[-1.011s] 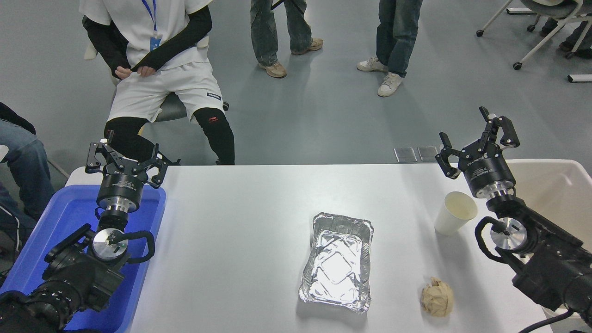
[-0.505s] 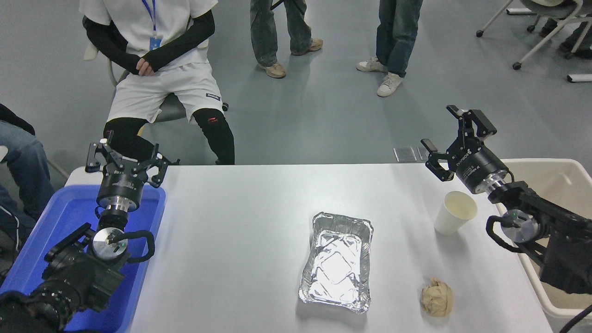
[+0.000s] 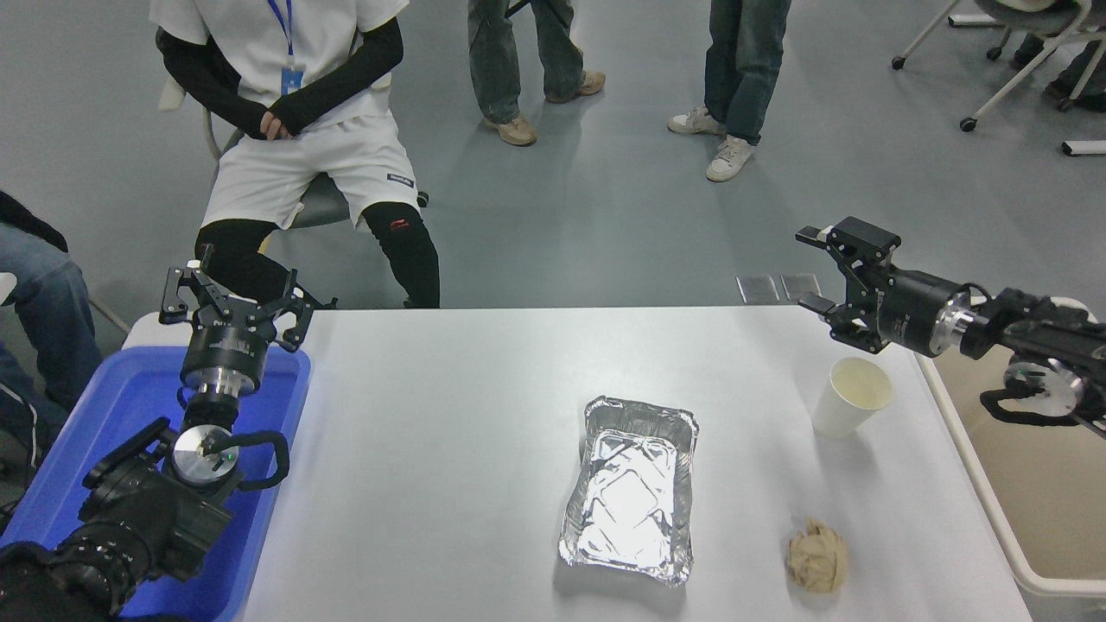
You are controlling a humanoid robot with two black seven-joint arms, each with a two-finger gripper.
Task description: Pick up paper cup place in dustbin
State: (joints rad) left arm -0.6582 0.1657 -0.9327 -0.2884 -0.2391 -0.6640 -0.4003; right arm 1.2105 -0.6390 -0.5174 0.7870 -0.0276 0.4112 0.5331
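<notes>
Right arm has swung since the earlier frames: it came in from the lower right pointing up-table, now it reaches in level from the right edge, pointing left. Right gripper (image 3: 825, 269) sits higher and beyond the paper cup (image 3: 849, 397), fingers spread apart, grasping nothing. Cup has not moved.

Paper cup stands upright on the white table (image 3: 449, 449), mouth up, inside looks empty, near the table's right side, toward the far edge. It is apart from the gripper, which hangs just past it over the table's far right corner. No contact.

Dustbin (image 3: 968, 458) is off the table's right edge, just beside it; only its left rim and part of the beige inside show, the right arm crosses above it. Cup is near the rim, not in the bin.

Foil tray (image 3: 629, 488) lies mid-table, left of and nearer than the cup, well apart. Crumpled tan paper ball (image 3: 816, 555) is at the near right, straight below the cup in the picture, apart from the tray.

Left gripper (image 3: 235, 304) is parked at lower left over the blue tub (image 3: 112, 406), fingers splayed, empty.

A seated person (image 3: 298, 130) is beyond the far left of the table; more legs stand further back.
</notes>
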